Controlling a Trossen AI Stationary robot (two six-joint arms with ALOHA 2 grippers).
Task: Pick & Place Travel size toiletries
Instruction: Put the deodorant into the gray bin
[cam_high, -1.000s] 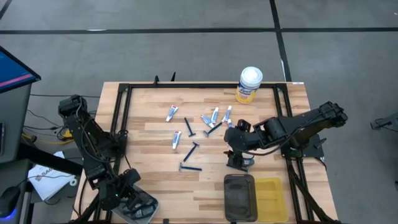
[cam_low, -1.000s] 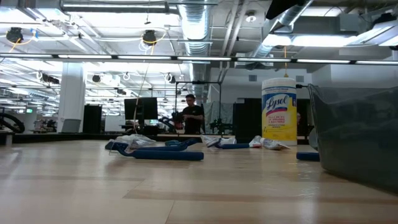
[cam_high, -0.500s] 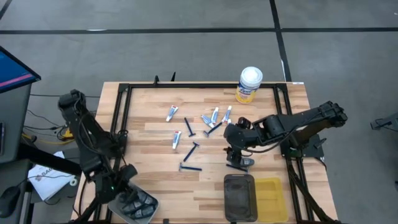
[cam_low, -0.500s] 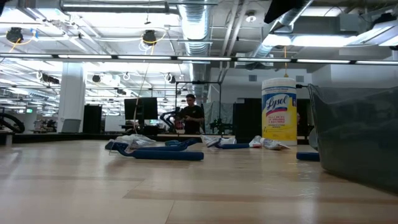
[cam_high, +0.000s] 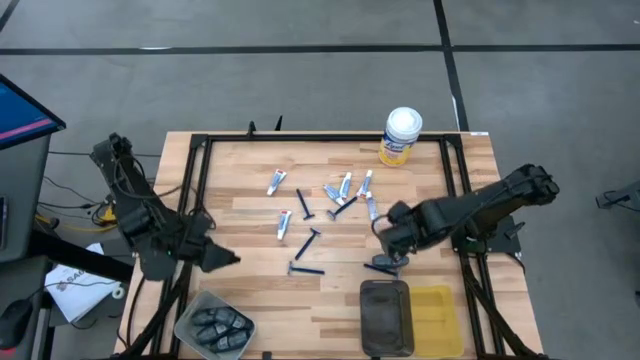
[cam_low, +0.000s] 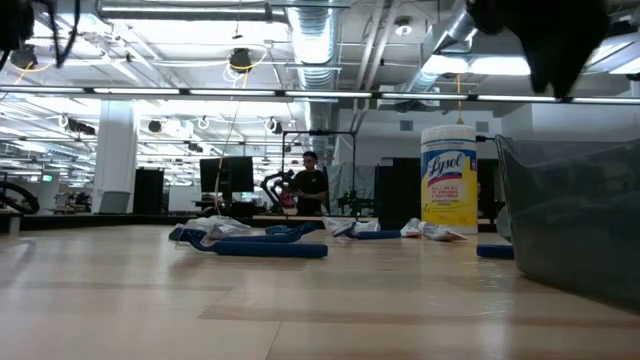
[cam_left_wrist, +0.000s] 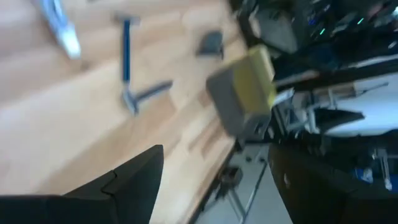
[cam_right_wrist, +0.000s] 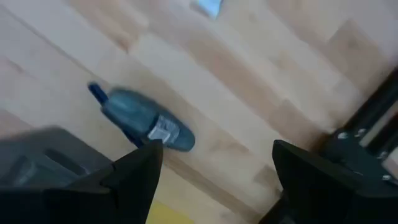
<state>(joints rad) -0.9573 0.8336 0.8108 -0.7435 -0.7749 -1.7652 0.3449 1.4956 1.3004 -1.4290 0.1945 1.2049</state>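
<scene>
1. The travel size toiletries, small white tubes (cam_high: 283, 224) and slim dark blue T-shaped razors (cam_high: 305, 245), lie scattered mid-worktop on the light wooden worktop (cam_high: 240, 200). One dark grey oblong piece (cam_right_wrist: 149, 121) lies just beside the dark grey bin (cam_high: 386, 315).
2. Handling estimate: all items look light. The razors are stiff and thin; grip the handle mid-length. The tubes are soft; grip across the body.
3. The right tool (cam_high: 392, 243) hangs low over the oblong piece, fingers spread wide, holding nothing.
4. The left tool (cam_high: 222, 259) sits at the worktop's left edge, angled toward the razors, fingers apart and empty.
</scene>
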